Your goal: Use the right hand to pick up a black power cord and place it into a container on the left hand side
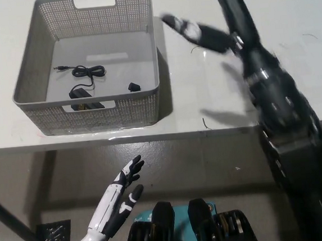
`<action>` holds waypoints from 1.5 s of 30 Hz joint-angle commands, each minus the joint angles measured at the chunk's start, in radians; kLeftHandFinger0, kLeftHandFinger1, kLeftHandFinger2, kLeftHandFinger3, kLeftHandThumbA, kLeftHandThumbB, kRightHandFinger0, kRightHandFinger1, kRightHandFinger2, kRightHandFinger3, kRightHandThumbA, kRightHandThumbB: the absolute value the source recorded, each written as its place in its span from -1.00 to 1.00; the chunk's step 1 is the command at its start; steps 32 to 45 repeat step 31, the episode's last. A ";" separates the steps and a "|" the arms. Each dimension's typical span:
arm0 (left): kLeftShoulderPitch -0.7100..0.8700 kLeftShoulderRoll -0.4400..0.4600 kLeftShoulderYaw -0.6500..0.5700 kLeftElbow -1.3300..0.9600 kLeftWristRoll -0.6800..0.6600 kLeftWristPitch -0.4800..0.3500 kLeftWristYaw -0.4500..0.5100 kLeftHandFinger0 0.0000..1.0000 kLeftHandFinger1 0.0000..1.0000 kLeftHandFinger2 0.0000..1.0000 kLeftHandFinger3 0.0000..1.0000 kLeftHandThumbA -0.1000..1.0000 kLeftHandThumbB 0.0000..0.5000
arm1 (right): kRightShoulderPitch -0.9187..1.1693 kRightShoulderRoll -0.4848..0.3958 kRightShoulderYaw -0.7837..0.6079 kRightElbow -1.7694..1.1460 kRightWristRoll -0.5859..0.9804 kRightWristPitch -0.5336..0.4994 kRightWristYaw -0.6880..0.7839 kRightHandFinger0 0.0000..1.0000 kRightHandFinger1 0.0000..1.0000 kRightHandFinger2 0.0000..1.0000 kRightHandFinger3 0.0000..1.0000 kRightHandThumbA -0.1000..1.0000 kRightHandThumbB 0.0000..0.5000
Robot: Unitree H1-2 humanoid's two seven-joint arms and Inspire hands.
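Inside the basket, cord: we see the black cord (pixel 81 81) lying on the floor of the basket, a thin looped lead toward 11 o'clock and its brick at the near wall, with a small black plug (pixel 134 87) apart at 3 o'clock of the brick.
Basket: our grey mesh basket (pixel 29 64) sits at 10 o'clock on the white table (pixel 204 100), close to the front edge; nothing else lies in it.
Right hand: our right hand (pixel 198 31) is blurred above the bare table at 1 o'clock, outside the basket and just past its right wall; its thumb looks stretched toward the basket, holding nothing.
Right arm: it rises from 5 o'clock and runs on up to the hand at the top edge.
Left hand: our left hand (pixel 120 200) rests below the table edge at 7 o'clock, fingers spread, holding nothing.
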 commanded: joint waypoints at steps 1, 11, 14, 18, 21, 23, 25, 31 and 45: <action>-0.054 0.030 -0.001 -0.031 -0.002 -0.012 -0.028 1.00 1.00 1.00 1.00 0.90 0.23 | 0.290 -0.055 0.003 -0.388 0.161 -0.032 0.082 1.00 1.00 1.00 1.00 1.00 0.46; -0.052 0.031 -0.002 -0.027 -0.020 -0.007 -0.036 1.00 1.00 1.00 1.00 0.90 0.11 | 0.555 -0.031 0.088 -0.212 0.158 -0.200 0.088 1.00 1.00 1.00 1.00 1.00 0.43; -0.058 0.031 0.001 -0.020 -0.019 -0.009 -0.036 1.00 1.00 1.00 1.00 0.91 0.11 | 0.601 -0.017 0.106 -0.142 0.185 -0.244 0.099 1.00 1.00 1.00 1.00 1.00 0.55; -0.065 0.026 0.002 -0.015 -0.025 -0.009 -0.038 1.00 1.00 1.00 1.00 0.93 0.16 | 0.644 -0.019 0.131 -0.048 0.215 -0.318 0.132 1.00 1.00 1.00 1.00 1.00 0.33; -0.070 0.025 0.008 -0.016 -0.021 -0.006 -0.033 1.00 1.00 1.00 1.00 0.92 0.17 | 0.673 -0.021 0.156 -0.003 0.202 -0.344 0.145 1.00 1.00 1.00 1.00 1.00 0.33; -0.074 0.025 0.012 -0.011 -0.020 -0.011 -0.030 1.00 1.00 1.00 1.00 0.92 0.14 | 0.678 -0.017 0.163 0.026 0.195 -0.359 0.141 1.00 1.00 1.00 1.00 1.00 0.41; -0.078 0.023 0.012 -0.008 -0.019 -0.009 -0.030 1.00 1.00 1.00 1.00 0.94 0.13 | 0.681 -0.012 0.166 0.038 0.190 -0.363 0.135 1.00 1.00 1.00 1.00 1.00 0.38; -0.076 0.014 0.016 0.004 -0.029 -0.027 -0.022 1.00 1.00 1.00 1.00 0.91 0.11 | 0.659 -0.010 0.163 0.096 0.193 -0.385 0.136 1.00 1.00 1.00 1.00 1.00 0.29; -0.076 0.014 0.016 0.004 -0.029 -0.027 -0.022 1.00 1.00 1.00 1.00 0.91 0.11 | 0.659 -0.010 0.163 0.096 0.193 -0.385 0.136 1.00 1.00 1.00 1.00 1.00 0.29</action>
